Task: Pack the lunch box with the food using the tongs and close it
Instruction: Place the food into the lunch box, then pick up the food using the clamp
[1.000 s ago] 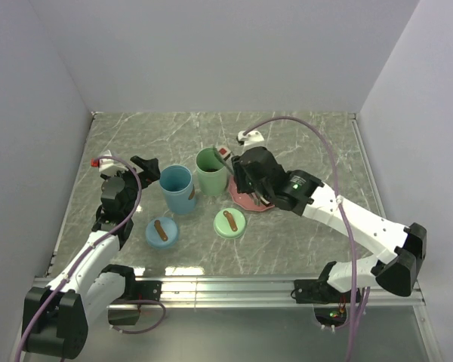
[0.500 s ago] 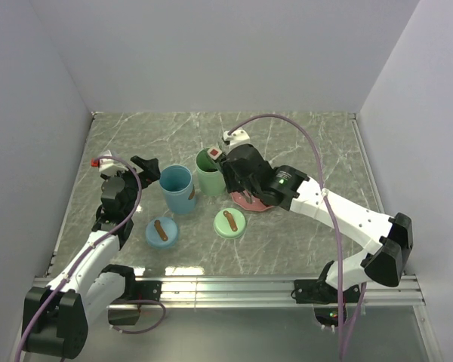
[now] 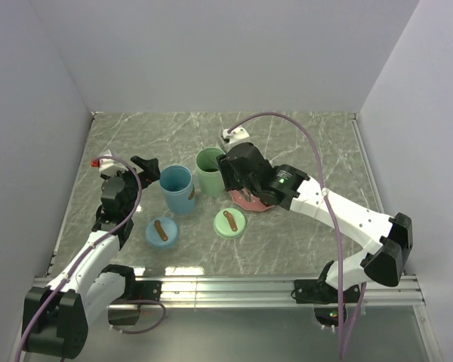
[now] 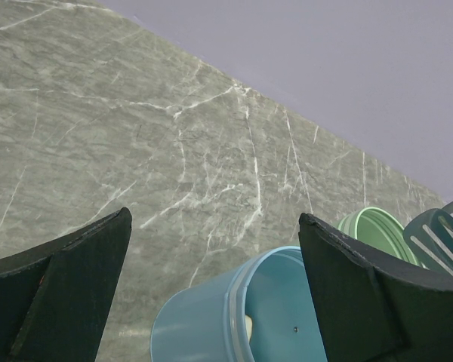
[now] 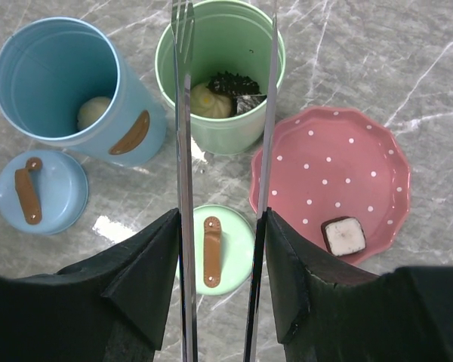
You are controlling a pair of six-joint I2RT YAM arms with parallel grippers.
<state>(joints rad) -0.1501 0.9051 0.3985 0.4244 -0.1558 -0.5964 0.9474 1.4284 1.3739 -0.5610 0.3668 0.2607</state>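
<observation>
My right gripper is shut on the tongs, one finger pressing each thin arm. The arms stand spread, with nothing between their tips over the lunch box's green cup. That cup holds a tan bun and dark sushi pieces. The blue cup holds another bun. One white and dark sushi piece lies on the pink plate. My left gripper is open just short of the blue cup, holding nothing.
The blue lid and the green lid, each with a brown strap handle, lie flat on the marble table in front of the cups. The right arm reaches over the plate. Walls close in the table on three sides.
The right arm has moved slightly left. The red and white piece that was at the tongs' tips is gone from them, and the tongs' arms have spread. The left arm is still.
</observation>
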